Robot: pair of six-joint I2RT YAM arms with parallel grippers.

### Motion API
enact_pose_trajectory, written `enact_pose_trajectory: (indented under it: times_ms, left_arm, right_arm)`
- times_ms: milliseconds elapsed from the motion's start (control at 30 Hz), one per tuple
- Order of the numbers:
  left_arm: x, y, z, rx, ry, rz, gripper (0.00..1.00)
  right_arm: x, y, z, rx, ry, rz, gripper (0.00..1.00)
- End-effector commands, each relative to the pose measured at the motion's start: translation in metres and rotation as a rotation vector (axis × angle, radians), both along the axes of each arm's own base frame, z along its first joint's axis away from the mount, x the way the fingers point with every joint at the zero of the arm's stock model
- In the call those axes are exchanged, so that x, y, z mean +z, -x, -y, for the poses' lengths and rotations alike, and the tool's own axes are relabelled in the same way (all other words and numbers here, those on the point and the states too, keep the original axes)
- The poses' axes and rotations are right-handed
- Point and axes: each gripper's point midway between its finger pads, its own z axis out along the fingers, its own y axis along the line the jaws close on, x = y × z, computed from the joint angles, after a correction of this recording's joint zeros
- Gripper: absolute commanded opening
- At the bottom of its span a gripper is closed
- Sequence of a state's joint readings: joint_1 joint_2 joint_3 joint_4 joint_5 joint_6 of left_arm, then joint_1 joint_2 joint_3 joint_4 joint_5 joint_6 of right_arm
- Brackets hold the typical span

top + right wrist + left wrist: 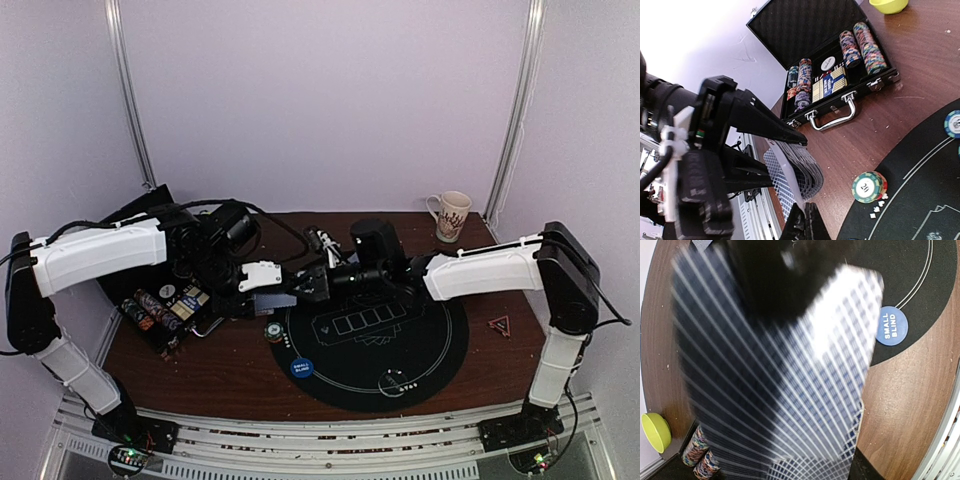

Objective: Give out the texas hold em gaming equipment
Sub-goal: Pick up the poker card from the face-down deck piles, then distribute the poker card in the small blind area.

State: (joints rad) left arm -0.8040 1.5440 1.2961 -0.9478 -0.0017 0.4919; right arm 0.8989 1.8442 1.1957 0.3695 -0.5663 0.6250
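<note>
— Your left claw [789, 159]?
— Clamped on the fanned deck of playing cards [790, 390], up over the wooden table [920, 60] near the open chip case [840, 65].
— And the right claw [803, 222]?
— Tips together, pinching one card [785, 170] at the fan's edge.

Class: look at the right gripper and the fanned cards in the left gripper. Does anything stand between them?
Nothing visible does. The right gripper is shut on the edge of one card from the fanned cards, which the left gripper holds near the black mat.
</note>
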Motion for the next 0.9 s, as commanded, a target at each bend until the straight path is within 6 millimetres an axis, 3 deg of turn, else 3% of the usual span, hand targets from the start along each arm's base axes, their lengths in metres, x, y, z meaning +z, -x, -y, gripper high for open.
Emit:
enact_pose_trajectory:
  times_ms: [0,100,333,533,633,767,867]
  left_arm:
    - [0.004,-0.002,-0.003,0.006,0.007,0.019,0.47]
    - [0.006,-0.003,-0.003,0.007,0.012,0.024,0.48]
    - [0.01,-0.006,0.001,0.008,0.029,0.032,0.47]
    - [0.01,-0.006,-0.003,0.009,0.021,0.037,0.48]
    - [0.012,-0.005,-0.004,0.012,0.024,0.037,0.48]
    - [0.011,-0.003,-0.007,0.018,0.022,0.034,0.48]
    - [0.013,-0.003,-0.009,0.022,0.022,0.039,0.47]
  right_arm:
    - [0.021,-0.004,0.025,-0.016,-0.002,0.039,0.0]
    - [0.026,-0.004,0.036,-0.022,-0.005,0.042,0.0]
    - [0.024,0.004,0.03,0.03,-0.049,-0.006,0.0]
    - [0.012,0.012,0.05,0.072,0.043,0.007,0.0]
    - [-0.02,0.032,0.068,0.138,0.185,-0.021,0.0]
    - [-0.027,0.066,0.081,0.234,0.159,-0.078,0.0]
    - [-0.047,0.089,0.082,0.282,0.195,-0.125,0.0]
